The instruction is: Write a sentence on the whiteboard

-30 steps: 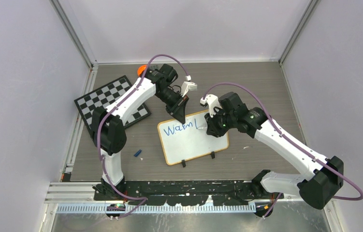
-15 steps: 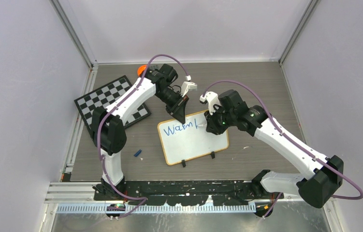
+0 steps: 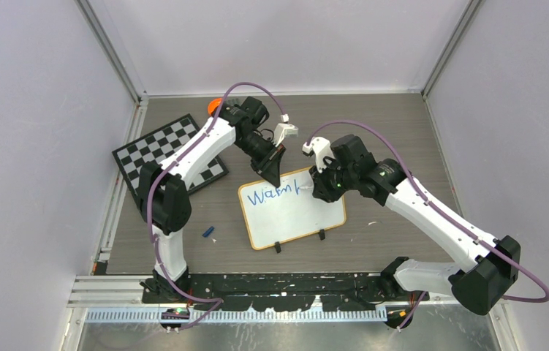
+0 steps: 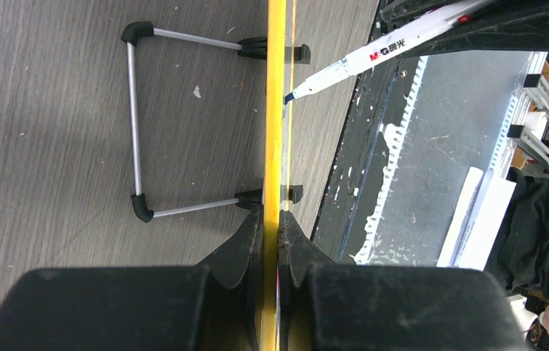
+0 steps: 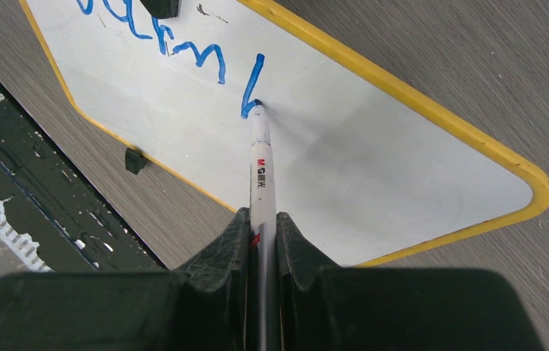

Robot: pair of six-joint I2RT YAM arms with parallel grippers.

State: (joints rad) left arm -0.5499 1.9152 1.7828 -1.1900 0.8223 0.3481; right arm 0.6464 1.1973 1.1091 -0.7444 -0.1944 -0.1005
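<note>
Standing on the grey wooden table (image 3: pixel 395 131), the small shiny white board with a yellow rim (image 3: pixel 297 216) shows blue marker writing (image 3: pixel 270 196): "Warm" and one more stroke. The left fingers (image 4: pixel 248 245) are squeezed shut on its far edge. The right fingers (image 5: pixel 229 248) are squeezed shut on a white marker pen (image 5: pixel 260 164), whose tip touches the board.

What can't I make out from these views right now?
- Left wrist: the whiteboard is edge-on, its face unseen.
- Right wrist: the sentence is cut off by the top edge.
- Top: orange object mostly hidden behind the left arm; small blue item too small to identify.
</note>
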